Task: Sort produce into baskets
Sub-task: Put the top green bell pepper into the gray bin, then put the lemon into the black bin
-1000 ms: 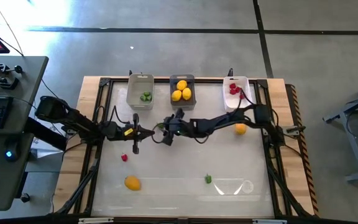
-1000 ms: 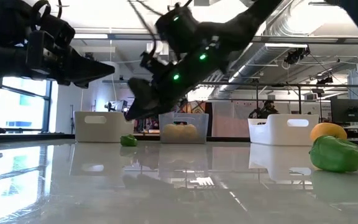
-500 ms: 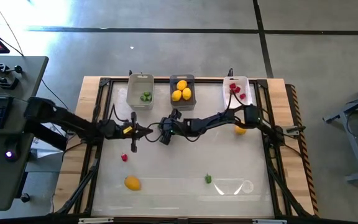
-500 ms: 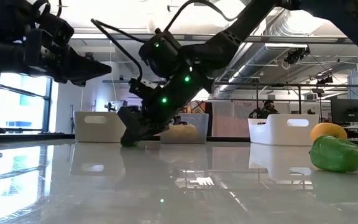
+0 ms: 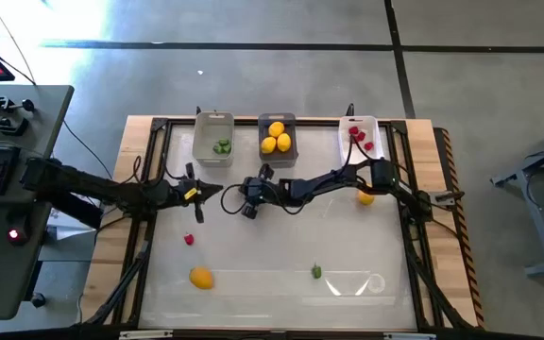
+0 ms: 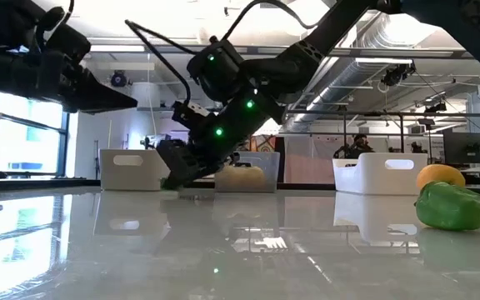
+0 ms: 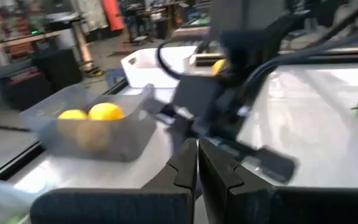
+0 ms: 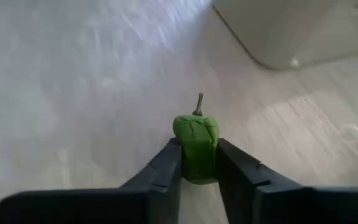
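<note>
A: Right gripper (image 8: 197, 163) low on the tabletop (image 5: 272, 255), mid-table, fingers pinched on a green pepper (image 8: 196, 146). Pick step.

B: Left gripper (image 7: 197, 163)?

A: Closed, empty, hovering just beside.

B: Next?

A: Lift it, carry to the clear tub (image 5: 212, 140), where another green piece lies, then release.

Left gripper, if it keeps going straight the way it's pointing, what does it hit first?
Most likely the right gripper, which sits just ahead of the left gripper and its shut fingers. Beyond it stands the grey basket, though depth is hard to judge.
</note>
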